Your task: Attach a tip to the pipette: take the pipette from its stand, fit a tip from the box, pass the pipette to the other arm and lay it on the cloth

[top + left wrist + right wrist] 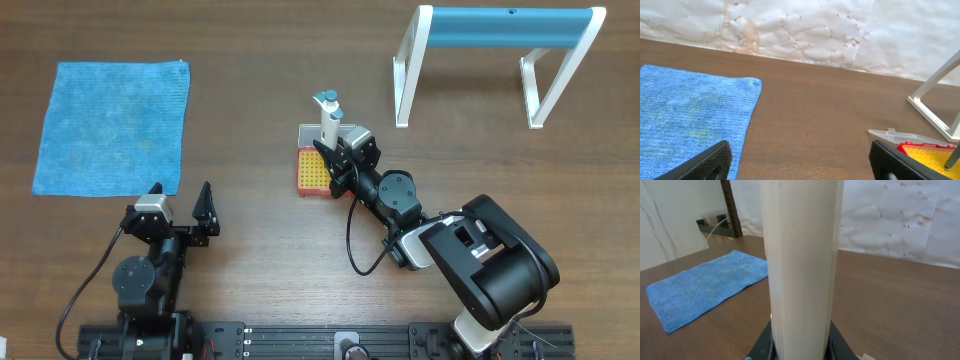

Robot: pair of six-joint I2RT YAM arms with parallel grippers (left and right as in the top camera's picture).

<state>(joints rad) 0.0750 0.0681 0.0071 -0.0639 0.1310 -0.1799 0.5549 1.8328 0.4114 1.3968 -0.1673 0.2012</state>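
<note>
Top view: the right gripper (337, 150) is clamped on the upright pipette (327, 115) at the tip box (312, 172). The left gripper (180, 197), fingers apart, sits near the cloth (110, 130). The stand (500, 60) is well apart. Left wrist view: cloth (690, 115) and tip box (925, 152) lie on the surface (815, 115). Right wrist view: pipette (802, 270) upright, cloth (705, 287) beyond.
</note>
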